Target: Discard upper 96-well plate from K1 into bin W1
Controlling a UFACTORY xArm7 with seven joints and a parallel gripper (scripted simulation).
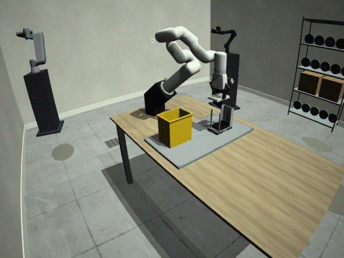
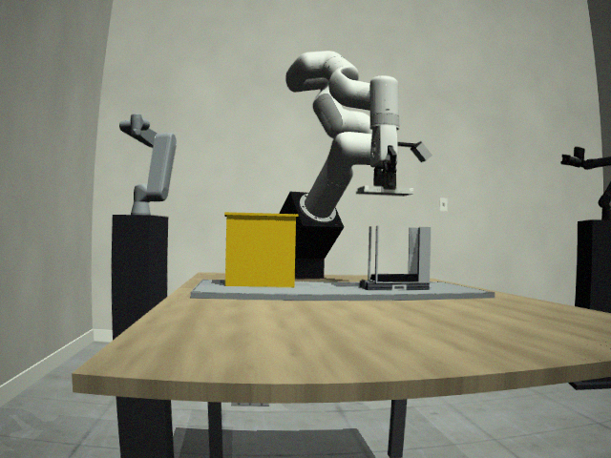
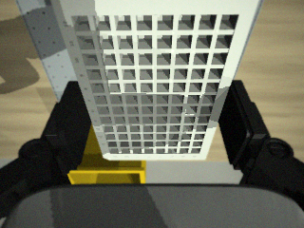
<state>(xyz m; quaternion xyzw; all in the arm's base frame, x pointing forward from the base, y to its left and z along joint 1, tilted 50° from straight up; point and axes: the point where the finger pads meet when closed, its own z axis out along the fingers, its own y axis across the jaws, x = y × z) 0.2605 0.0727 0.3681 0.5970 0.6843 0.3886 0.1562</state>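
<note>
The claw was clamped across a white 96-well plate, its two black fingers pressed to the plate's long sides. The plate hung level in the air, above the rack and a little to the bin's side of it, well clear of the posts. In the wrist view the wells faced up at the camera, and a strip of the yellow bin showed past the plate's near edge. The bin stood upright on the grey mat on the table, apart from the rack. Low in the rack lay a dark shape that I couldn't make out.
</note>
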